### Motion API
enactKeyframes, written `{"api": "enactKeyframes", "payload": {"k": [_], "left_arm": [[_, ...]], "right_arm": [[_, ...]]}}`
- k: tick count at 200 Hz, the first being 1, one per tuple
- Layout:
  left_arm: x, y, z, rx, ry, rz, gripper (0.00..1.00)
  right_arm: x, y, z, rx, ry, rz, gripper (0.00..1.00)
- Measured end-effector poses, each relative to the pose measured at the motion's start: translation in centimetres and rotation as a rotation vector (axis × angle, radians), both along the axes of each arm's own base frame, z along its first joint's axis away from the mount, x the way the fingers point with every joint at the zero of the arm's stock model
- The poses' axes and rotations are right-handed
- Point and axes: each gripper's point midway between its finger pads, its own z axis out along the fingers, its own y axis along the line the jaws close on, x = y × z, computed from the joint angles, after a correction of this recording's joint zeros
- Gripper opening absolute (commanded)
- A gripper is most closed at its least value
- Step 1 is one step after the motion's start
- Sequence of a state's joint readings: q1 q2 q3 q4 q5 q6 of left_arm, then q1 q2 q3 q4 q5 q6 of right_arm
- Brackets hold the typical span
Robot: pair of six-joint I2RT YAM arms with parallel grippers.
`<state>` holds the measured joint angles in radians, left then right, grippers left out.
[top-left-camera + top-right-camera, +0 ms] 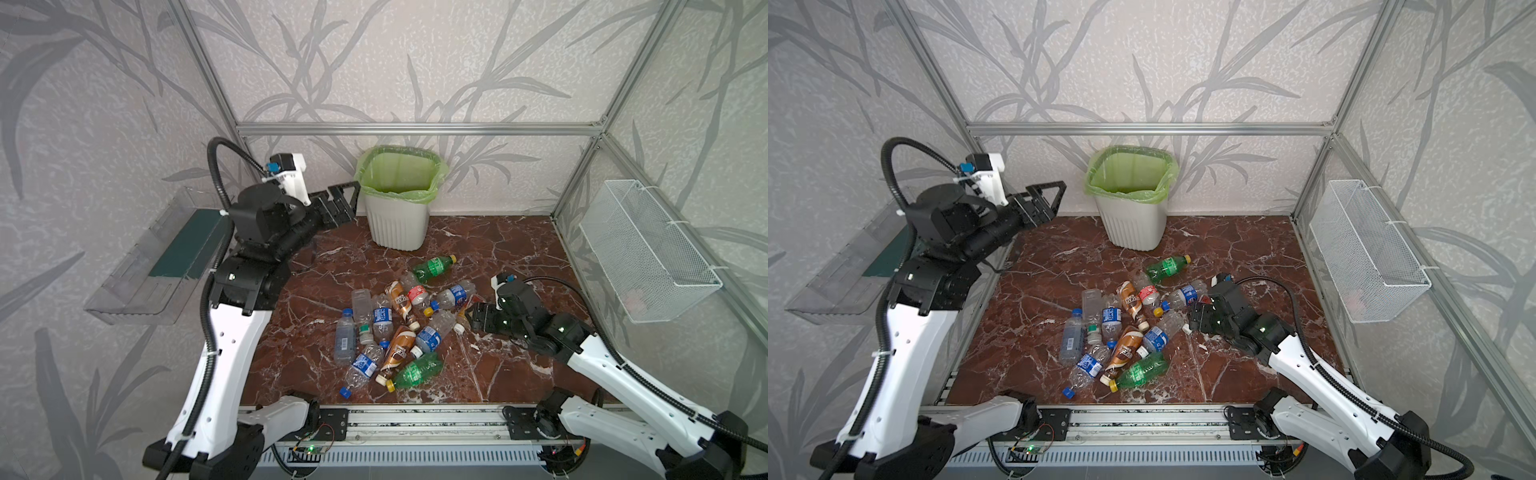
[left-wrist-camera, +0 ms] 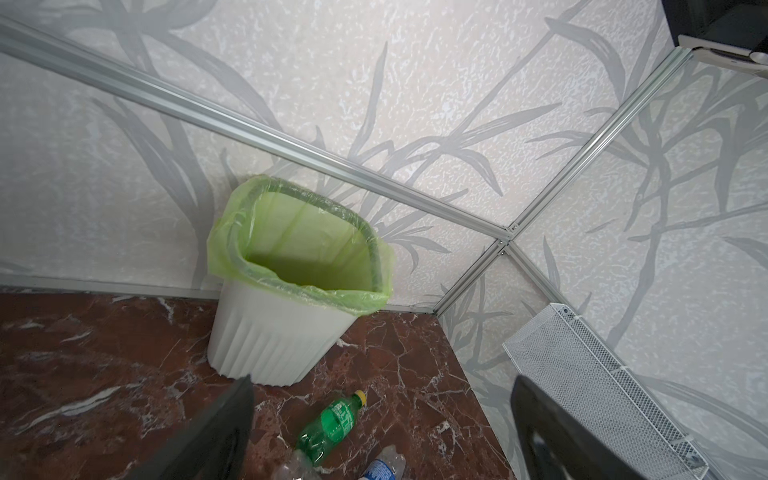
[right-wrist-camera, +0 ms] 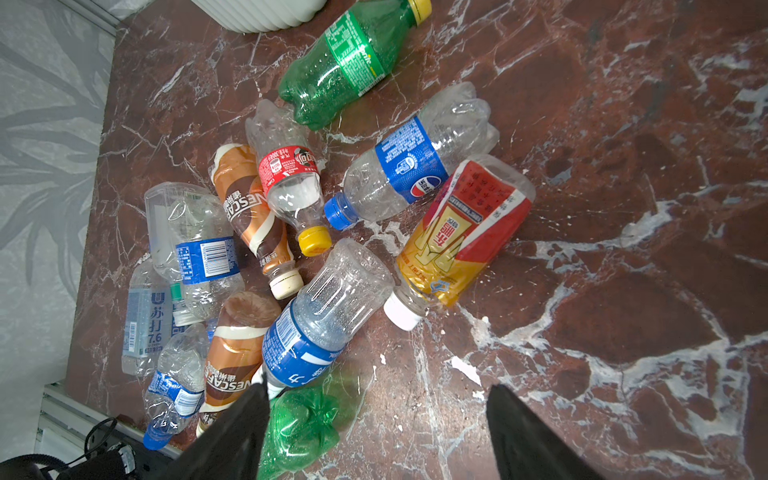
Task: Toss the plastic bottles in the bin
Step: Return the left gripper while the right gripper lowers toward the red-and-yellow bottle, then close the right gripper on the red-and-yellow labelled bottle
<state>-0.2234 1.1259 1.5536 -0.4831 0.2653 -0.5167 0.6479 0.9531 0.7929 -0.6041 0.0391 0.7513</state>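
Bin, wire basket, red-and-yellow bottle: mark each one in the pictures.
Bin (image 1: pixel 397 230): in a top view, on its ribbed white wall.
Wire basket (image 1: pixel 640 257): in a top view, on its mesh side.
Red-and-yellow bottle (image 3: pixel 461 224): in the right wrist view, on its label.

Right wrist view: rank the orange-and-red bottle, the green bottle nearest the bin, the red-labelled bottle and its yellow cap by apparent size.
1. orange-and-red bottle
2. green bottle, nearly as large; it lies farther off, so the true order is unsure
3. red-labelled bottle
4. yellow cap
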Motion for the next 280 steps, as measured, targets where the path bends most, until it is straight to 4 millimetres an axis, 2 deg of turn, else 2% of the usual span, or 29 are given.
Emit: {"api": "enactKeyframes", "payload": {"k": [16, 29, 41, 54, 66, 104, 147, 177, 226, 280], "left_arm": [[-0.3, 0.4, -4.9, 0.022, 0.101, 0.019, 0.95], [-0.2, 0.7, -9.9, 0.048, 0.219, 0.039, 0.95], [-0.6, 1.1, -13.7, 0.069, 0.314, 0.053, 0.95], [-1.5, 1.6, -16.6, 0.079, 0.383, 0.068, 0.95], [-2.5, 1.9, -17.9, 0.078, 0.412, 0.076, 0.95], [-4.4, 2.4, -19.0, 0.059, 0.420, 0.087, 0.95], [-4.8, 2.9, -21.4, 0.058, 0.480, 0.117, 0.94], [-5.0, 3.2, -22.6, 0.061, 0.511, 0.130, 0.93], [-5.7, 3.6, -23.0, 0.064, 0.508, 0.144, 0.93], [-6.0, 3.9, -22.7, 0.065, 0.497, 0.157, 0.93]], "right_arm": [[-0.1, 0.0, -0.7, 0.006, 0.029, -0.017, 0.82], [-0.2, 0.0, -1.4, 0.006, 0.054, -0.034, 0.83], [-0.2, 0.0, -2.1, 0.004, 0.078, -0.050, 0.84], [-0.2, -0.1, -2.9, 0.001, 0.105, -0.070, 0.84], [-0.2, -0.1, -3.5, -0.002, 0.128, -0.090, 0.84], [0.6, -0.8, -4.8, 0.004, 0.185, -0.191, 0.82], [2.0, -1.7, -6.1, 0.010, 0.211, -0.275, 0.80], [3.3, -2.4, -7.9, -0.015, 0.247, -0.312, 0.80], [5.4, -2.3, -9.8, -0.032, 0.276, -0.309, 0.80], [7.8, -1.2, -10.2, -0.029, 0.270, -0.270, 0.79]]}}
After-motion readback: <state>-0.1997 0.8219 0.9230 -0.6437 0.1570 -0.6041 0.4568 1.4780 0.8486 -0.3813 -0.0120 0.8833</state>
